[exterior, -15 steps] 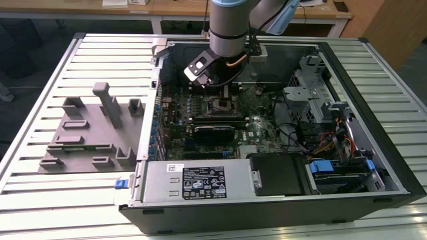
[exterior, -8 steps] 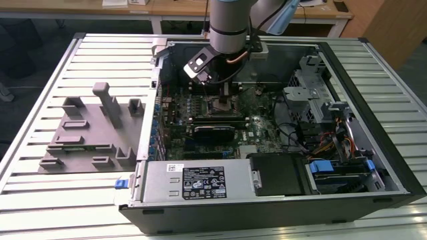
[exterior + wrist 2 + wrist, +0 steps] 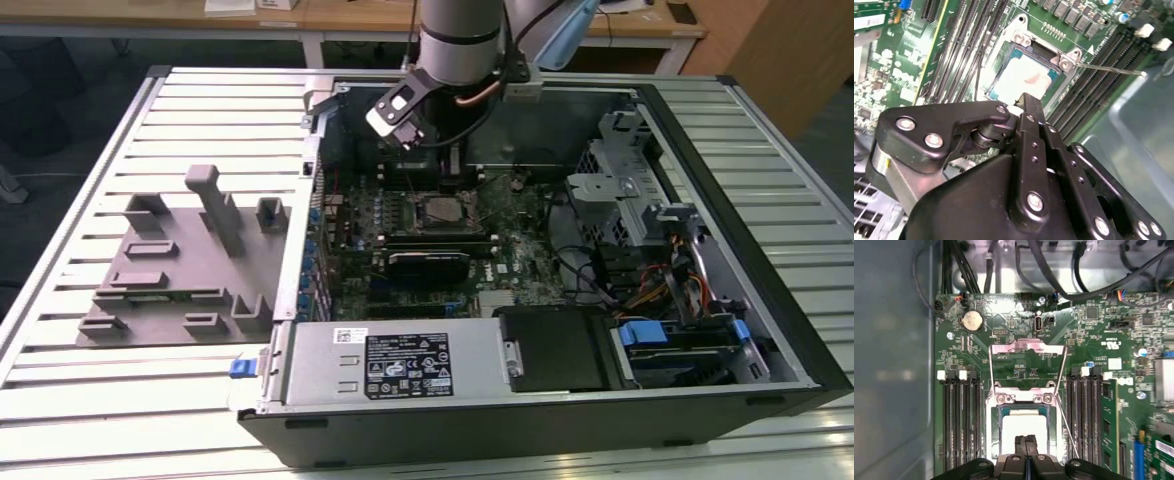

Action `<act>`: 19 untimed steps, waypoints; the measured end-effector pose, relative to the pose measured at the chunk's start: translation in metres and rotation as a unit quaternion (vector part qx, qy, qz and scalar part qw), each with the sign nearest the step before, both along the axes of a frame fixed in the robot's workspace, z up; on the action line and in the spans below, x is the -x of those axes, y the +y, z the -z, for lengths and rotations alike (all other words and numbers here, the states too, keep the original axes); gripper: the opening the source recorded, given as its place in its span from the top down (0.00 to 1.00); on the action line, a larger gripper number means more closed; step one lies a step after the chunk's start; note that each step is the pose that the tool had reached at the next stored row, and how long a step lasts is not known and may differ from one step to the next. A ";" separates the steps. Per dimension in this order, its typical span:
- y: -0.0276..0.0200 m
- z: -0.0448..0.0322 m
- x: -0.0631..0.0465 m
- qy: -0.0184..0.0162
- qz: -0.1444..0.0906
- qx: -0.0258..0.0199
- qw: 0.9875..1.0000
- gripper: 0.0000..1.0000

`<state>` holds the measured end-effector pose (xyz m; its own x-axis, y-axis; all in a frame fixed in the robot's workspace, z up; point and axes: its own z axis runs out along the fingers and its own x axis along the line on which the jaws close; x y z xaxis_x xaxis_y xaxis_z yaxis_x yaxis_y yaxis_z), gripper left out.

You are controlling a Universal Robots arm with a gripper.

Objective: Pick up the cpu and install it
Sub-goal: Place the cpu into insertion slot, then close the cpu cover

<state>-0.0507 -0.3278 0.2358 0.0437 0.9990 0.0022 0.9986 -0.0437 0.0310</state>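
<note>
Cpu (image 3: pixel 1013 426) lay flat in the motherboard socket (image 3: pixel 1040 50), with the load plate (image 3: pixel 1026 346) flipped open next to the socket. Tool (image 3: pixel 1026 439) hung just above the cpu, narrow, fingers pressed together, gripping nothing.

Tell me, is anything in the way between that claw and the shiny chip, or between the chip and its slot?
Nothing visible. In the first wrist view the gripper, fingertips closed together, hangs directly over the cpu, which already lies in the socket. The hinged metal plate is flipped open, clear of it.
</note>
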 end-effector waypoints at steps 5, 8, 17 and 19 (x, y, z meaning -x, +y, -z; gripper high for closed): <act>0.0005 -0.0139 0.000 -0.001 0.000 0.000 1.000 0.89; 0.0006 -0.0210 0.000 -0.001 0.000 0.000 1.000 0.89; 0.0006 -0.0260 0.000 -0.001 0.000 0.001 1.000 0.89; 0.0006 -0.0262 0.000 -0.001 0.000 0.001 1.000 0.89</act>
<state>-0.0507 -0.3271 0.2620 0.0436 0.9990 0.0008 0.9985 -0.0436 0.0339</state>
